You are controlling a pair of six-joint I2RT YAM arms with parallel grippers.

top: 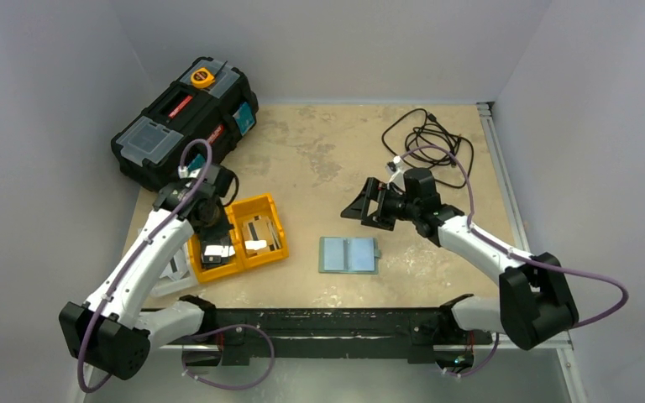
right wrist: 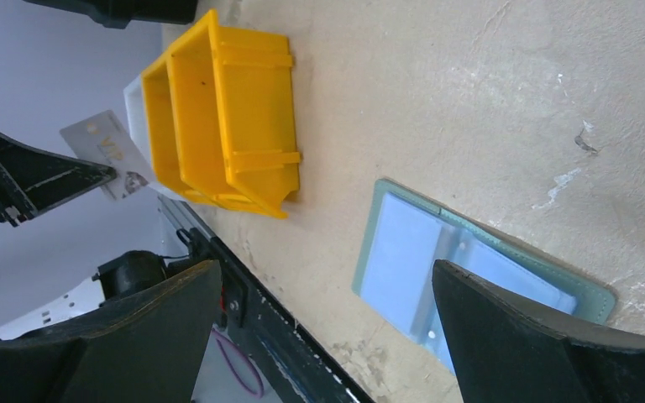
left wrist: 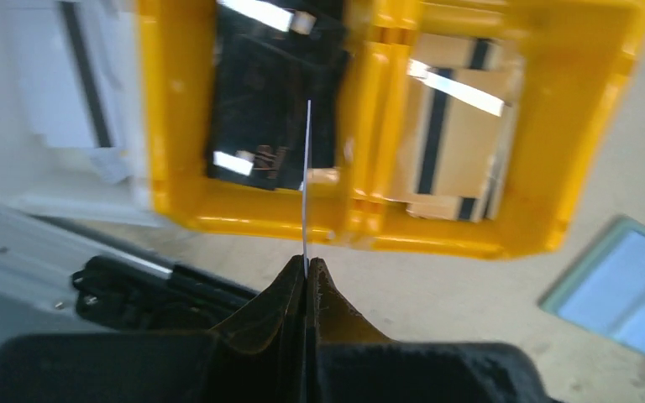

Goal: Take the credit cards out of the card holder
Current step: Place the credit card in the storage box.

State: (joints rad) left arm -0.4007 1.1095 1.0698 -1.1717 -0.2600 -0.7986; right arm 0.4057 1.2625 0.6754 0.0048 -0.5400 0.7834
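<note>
My left gripper (left wrist: pixel 306 270) is pinched fully shut on one thin, silvery plastic credit card (left wrist: pixel 306 168), which stands on edge straight out from the fingertips. Directly beneath and ahead of that gripper sits the yellow-orange two-compartment plastic tray (left wrist: pixel 252 220). The held card hangs over the compartment of dark cards (left wrist: pixel 260 126), close to the divider, and paler striped cards (left wrist: pixel 458 143) lie in the other compartment. I read this as the drop-off step for a card that is already out of the holder. The next move calls for carrying the card left to the white bin beside the yellow tray, easing down a little, and parting the left jaws so the card falls flat instead of catching the rim. My right gripper (right wrist: pixel 326 277) is spread wide and has nothing in it. The grey-green folding card holder (right wrist: pixel 403 260) lies opened flat on the beige table (right wrist: pixel 437 101) just below that gripper, pale blue lining up, well apart from the tray. I cannot tell whether any card remains in its pockets, so I would check that before sending the right gripper down.
</note>
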